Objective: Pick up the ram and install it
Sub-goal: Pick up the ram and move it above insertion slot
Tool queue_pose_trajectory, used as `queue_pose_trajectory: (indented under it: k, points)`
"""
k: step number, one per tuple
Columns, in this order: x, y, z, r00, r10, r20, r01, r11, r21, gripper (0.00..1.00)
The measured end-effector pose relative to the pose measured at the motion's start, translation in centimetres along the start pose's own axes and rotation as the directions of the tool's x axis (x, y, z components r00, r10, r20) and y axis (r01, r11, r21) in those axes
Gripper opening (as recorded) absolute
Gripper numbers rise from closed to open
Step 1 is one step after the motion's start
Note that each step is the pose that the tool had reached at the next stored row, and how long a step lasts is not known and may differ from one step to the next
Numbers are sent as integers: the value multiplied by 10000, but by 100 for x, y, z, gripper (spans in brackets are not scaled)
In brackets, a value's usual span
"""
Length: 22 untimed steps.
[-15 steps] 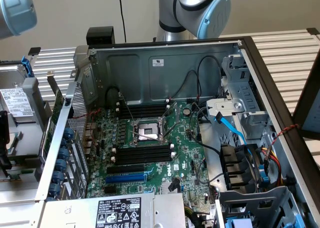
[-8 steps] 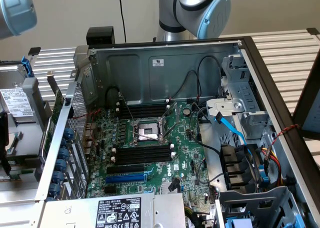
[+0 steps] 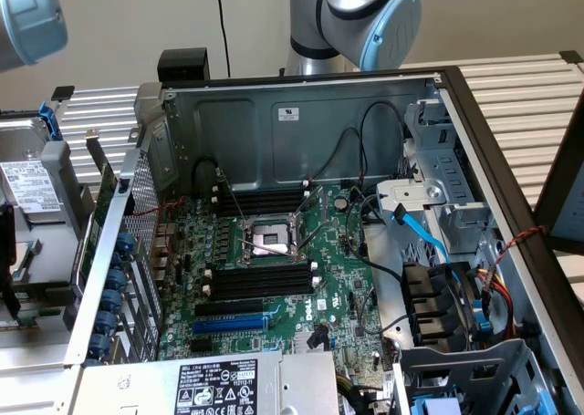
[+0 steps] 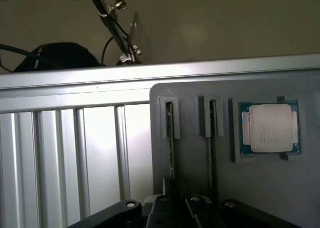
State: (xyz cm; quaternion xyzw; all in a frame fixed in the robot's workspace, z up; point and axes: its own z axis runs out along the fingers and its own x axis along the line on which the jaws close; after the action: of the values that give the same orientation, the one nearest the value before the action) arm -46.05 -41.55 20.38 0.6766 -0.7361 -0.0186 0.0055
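Surface: ribbed aluminium table (image 4: 60, 158), gray holder (image 4: 260, 188) on it | room: beige wall (image 4: 225, 22) | jaws: slightly open at ram (image 4: 171, 138)

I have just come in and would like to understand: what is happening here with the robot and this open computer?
A robot arm is working beside an open computer case. Its pincer is down at the ram, which stands on edge in a gray holder. Another stick and a processor chip sit in the same holder. On the motherboard, the long black memory slots look empty, so the ram is not yet installed.
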Motion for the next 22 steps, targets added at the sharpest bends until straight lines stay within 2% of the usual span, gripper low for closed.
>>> queue_pose_trajectory:
  k: [9, 13, 22]
  points:
    - [0, 0, 7, 10000, 0, 0, 0, 10000, 0, 17]
    - [0, 0, 7, 10000, 0, 0, 0, 10000, 0, 12]
    - [0, 0, 7, 10000, 0, -1, 0, 10000, 0, 12]
